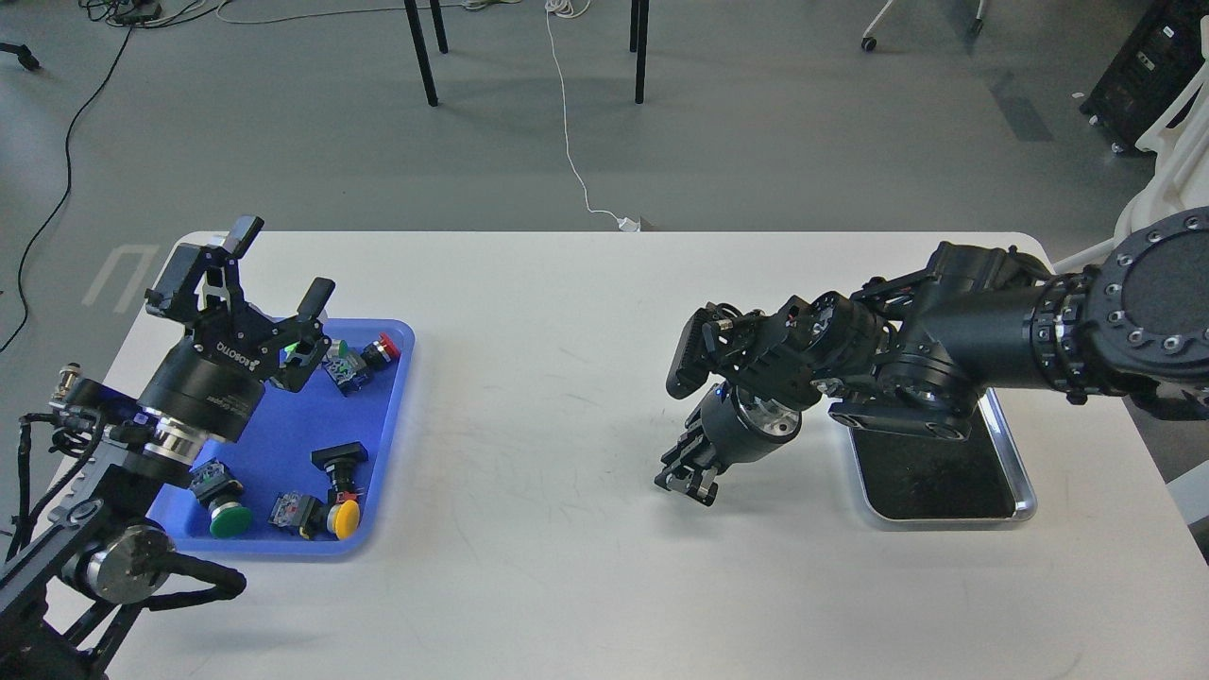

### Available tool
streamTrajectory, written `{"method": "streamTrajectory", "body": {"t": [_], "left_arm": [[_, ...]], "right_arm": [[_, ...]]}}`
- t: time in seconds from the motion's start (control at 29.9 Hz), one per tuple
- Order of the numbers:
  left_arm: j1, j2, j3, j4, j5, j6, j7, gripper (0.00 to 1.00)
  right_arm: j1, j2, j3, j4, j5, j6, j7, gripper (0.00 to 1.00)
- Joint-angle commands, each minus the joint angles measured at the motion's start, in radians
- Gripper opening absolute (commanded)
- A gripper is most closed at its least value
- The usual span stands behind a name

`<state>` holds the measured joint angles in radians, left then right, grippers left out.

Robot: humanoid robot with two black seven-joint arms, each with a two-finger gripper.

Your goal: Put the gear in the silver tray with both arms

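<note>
The silver tray (1028, 502) lies at the right of the white table, its dark bottom bare where it shows; my right arm hides its far part. Several push-button parts lie in a blue plastic tray (283, 444) at the left: a yellow one (345, 515), a green one (229, 519), a red one (385, 346). My left gripper (280, 266) is open and empty above the blue tray's far end. My right gripper (688, 482) points down at the table left of the silver tray. It is dark, and its two fingers are nearly closed.
The white table (567, 567) has rounded corners. Its front edge is out of view. Chair legs (422, 57) and a white cable (567, 123) are on the floor beyond the far edge.
</note>
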<state>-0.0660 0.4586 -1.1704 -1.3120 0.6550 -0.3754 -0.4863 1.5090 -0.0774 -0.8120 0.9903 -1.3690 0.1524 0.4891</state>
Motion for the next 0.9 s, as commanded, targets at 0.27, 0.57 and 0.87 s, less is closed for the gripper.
{"method": "streamTrajectory", "body": {"t": [0.27, 0.57, 0.87], "left_arm": [[0.000, -0.004, 0.009, -0.013, 0.003, 0.003, 0.000, 0.98], [0.000, -0.014, 0.011, -0.013, 0.006, 0.003, 0.000, 0.98], [0.002, -0.011, 0.012, -0.021, 0.006, 0.003, 0.000, 0.98]], "right_arm": [[0.074, -0.425, -0.006, 0.126, -0.125, -0.014, 0.000, 0.17], [-0.073, -0.555, -0.004, 0.099, -0.168, -0.016, 0.000, 0.18], [-0.139, -0.564, -0.001, 0.057, -0.168, -0.020, 0.000, 0.19]]}}
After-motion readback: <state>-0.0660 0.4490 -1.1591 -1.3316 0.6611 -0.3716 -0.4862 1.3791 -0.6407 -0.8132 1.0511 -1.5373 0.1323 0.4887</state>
